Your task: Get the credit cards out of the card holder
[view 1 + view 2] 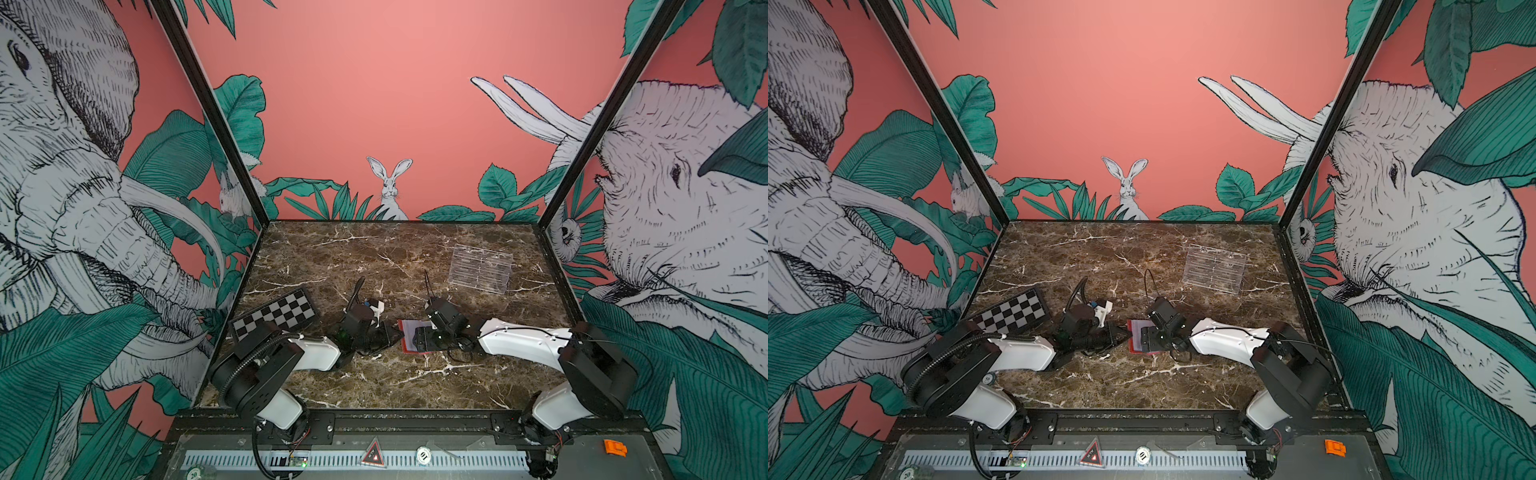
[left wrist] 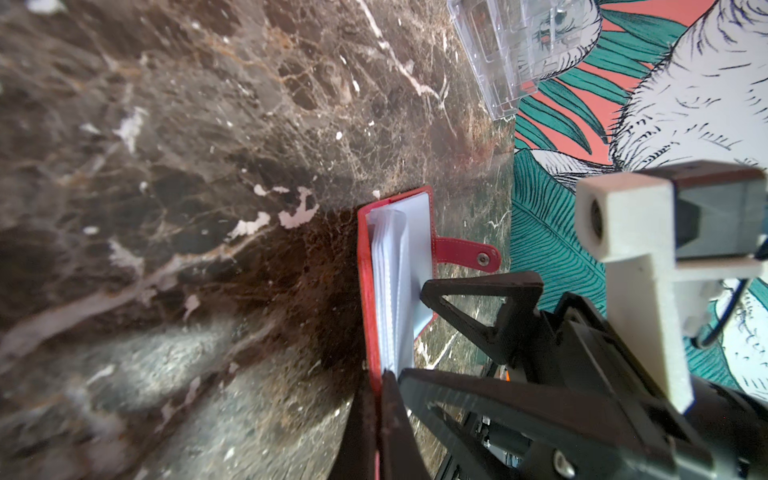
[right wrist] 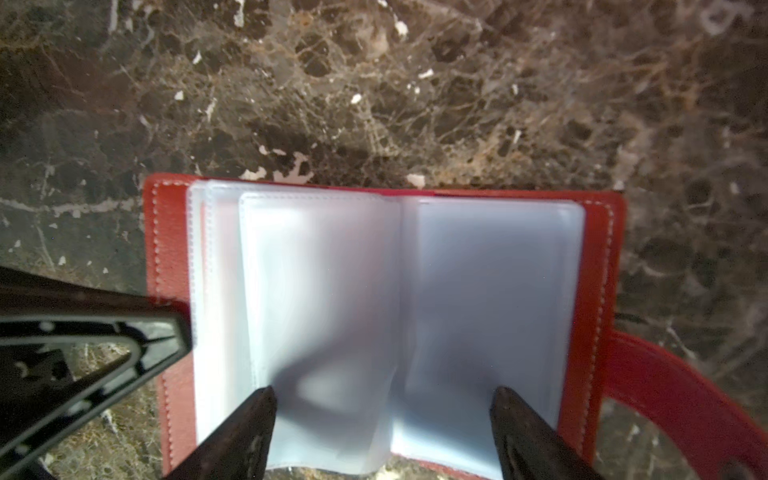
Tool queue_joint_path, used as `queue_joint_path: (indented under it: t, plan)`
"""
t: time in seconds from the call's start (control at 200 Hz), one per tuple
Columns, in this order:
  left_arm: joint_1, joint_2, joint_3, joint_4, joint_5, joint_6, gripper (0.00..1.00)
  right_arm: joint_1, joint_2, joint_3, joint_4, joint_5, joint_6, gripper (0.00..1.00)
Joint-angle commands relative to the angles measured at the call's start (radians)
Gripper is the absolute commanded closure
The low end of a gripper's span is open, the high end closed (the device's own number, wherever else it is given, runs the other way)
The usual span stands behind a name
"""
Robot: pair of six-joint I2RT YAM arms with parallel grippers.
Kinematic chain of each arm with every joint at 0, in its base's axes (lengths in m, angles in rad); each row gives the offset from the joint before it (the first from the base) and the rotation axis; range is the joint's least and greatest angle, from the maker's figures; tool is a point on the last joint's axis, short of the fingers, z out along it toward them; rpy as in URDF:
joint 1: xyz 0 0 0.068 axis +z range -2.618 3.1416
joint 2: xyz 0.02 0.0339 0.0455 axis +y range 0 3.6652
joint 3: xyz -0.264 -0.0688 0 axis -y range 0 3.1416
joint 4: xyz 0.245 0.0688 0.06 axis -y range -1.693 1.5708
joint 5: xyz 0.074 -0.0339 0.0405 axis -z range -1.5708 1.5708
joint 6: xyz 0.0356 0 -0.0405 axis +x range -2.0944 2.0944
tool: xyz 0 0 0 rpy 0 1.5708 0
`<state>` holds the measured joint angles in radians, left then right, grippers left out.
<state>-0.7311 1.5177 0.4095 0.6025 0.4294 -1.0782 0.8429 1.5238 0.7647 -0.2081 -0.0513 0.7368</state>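
Right gripper [image 3: 384, 392] above open card holder [image 3: 490, 291], spine [image 3: 401, 291] front-to-back, tab [image 3: 665, 395] rightward

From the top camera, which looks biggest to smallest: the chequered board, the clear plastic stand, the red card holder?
1. chequered board, slightly ahead, though it lies nearer the camera.
2. clear plastic stand.
3. red card holder, clearly smallest, and partly hidden.
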Motion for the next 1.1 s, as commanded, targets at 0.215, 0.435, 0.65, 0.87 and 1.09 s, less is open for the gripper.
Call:
queue_joint_path:
  t: [0.215,0.435,0.65,0.87,1.09]
  plan:
    - [0.002,-0.036,0.021,-0.016,0.006,0.025,1.0,-0.092,-0.251,-0.151,-0.074,0.173,0.099,0.22]
    - [0.003,-0.03,0.03,-0.01,0.012,0.024,1.0,-0.093,-0.423,-0.189,0.037,0.119,0.045,0.16]
    - [0.002,-0.03,0.031,-0.011,0.01,0.026,1.0,0.016,-0.268,-0.047,0.055,0.026,-0.053,0.15]
    - [0.002,-0.03,0.029,-0.012,0.008,0.026,1.0,0.044,-0.123,-0.005,0.051,0.042,-0.042,0.15]
    - [0.003,-0.025,0.032,-0.004,0.011,0.024,1.0,0.044,-0.063,-0.019,0.113,-0.011,-0.035,0.15]
